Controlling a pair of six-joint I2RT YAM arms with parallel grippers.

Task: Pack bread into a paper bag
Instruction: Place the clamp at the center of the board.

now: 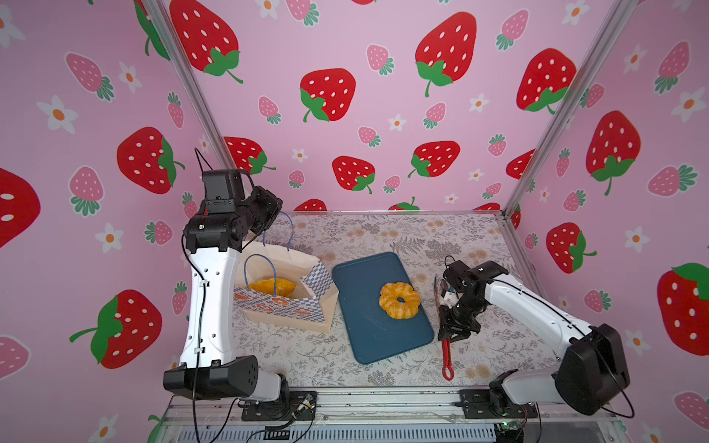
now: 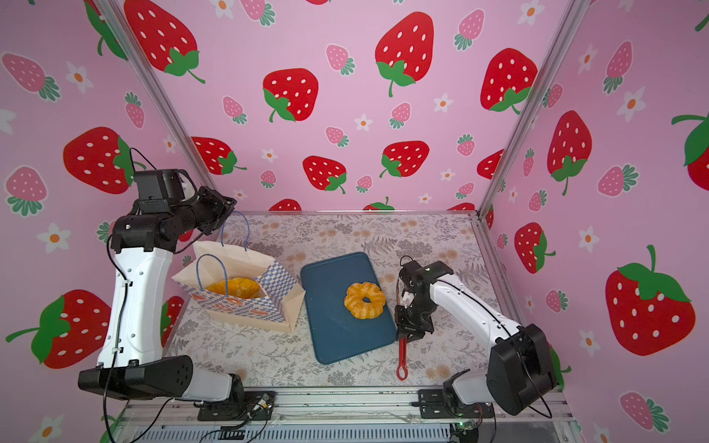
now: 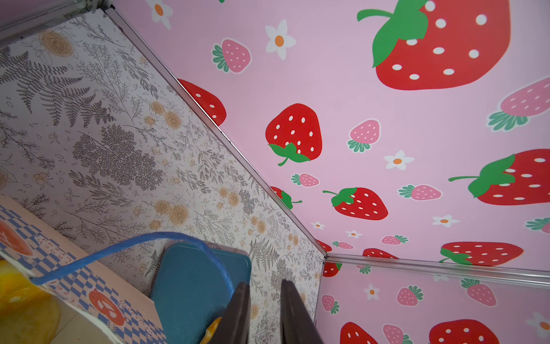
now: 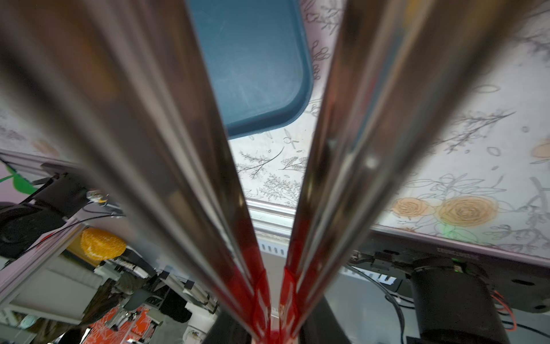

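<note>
A floral worktop [image 1: 383,237] is being walled by strawberry print [image 1: 328,94]. A twisted ring [image 1: 399,300] is being kept on the tray [image 1: 360,337], other bread [image 1: 272,287] in the paper bag [image 1: 284,310]. Tongs [image 1: 446,356] are being clamped by right fingers [image 1: 460,335]; left fingers [image 3: 238,312] are being shown narrowly parted (wrist view only).

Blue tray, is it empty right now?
No, one golden twisted ring lies on the blue tray.
</note>
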